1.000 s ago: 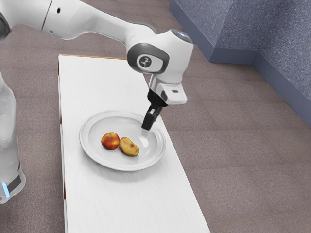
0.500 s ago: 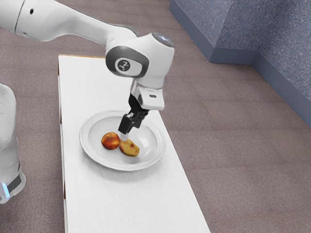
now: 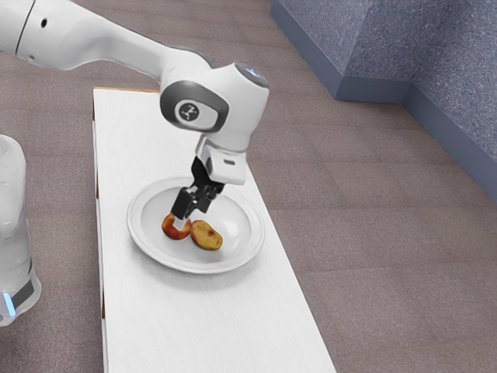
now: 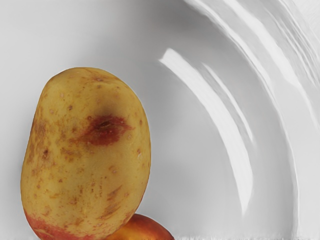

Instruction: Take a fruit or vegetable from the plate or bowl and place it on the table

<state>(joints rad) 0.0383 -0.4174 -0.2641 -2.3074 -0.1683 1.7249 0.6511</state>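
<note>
Left of centre in the exterior view, locate the plate (image 3: 133, 222) on the table (image 3: 140, 315). At its left, the peach (image 3: 172, 232) lies on the plate; the claw (image 3: 185, 221) overlaps it. You cannot tell whether the claw is released or clenched. It has shifted leftward from above the potato (image 3: 206, 236), now over the peach. Both items are unmoved: the peach is the likely target; confirm alignment before you grip, lest you nudge the potato.
</note>
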